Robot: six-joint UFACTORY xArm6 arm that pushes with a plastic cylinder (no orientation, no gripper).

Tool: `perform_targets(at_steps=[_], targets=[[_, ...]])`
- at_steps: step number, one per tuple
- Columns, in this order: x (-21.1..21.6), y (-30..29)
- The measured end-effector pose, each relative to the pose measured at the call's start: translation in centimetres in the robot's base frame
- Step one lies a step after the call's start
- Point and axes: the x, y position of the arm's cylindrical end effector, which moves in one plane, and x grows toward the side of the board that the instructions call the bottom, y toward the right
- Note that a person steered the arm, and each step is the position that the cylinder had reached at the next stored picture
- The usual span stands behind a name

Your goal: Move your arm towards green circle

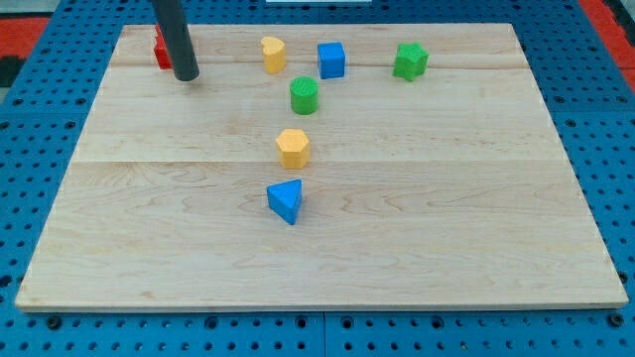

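The green circle block [304, 95] stands in the upper middle of the wooden board [446, 218]. My tip [186, 74] is at the view's upper left, well to the left of the green circle and slightly above its level. A red block [161, 48] sits just behind the rod, partly hidden by it. The rod touches no other block.
A yellow block [273, 54] and a blue cube [331, 59] lie above the green circle. A green star-like block [410, 60] is at the upper right. A yellow hexagon [293, 148] and a blue triangle [286, 200] lie below the green circle.
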Motion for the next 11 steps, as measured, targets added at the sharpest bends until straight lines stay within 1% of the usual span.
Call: perform_targets(at_steps=[2, 4, 5, 6, 9, 11], targets=[[0.9, 0.0], [4.0, 0.0], [4.0, 0.5], [4.0, 4.3], [5.0, 10.2], [3.9, 18.9]])
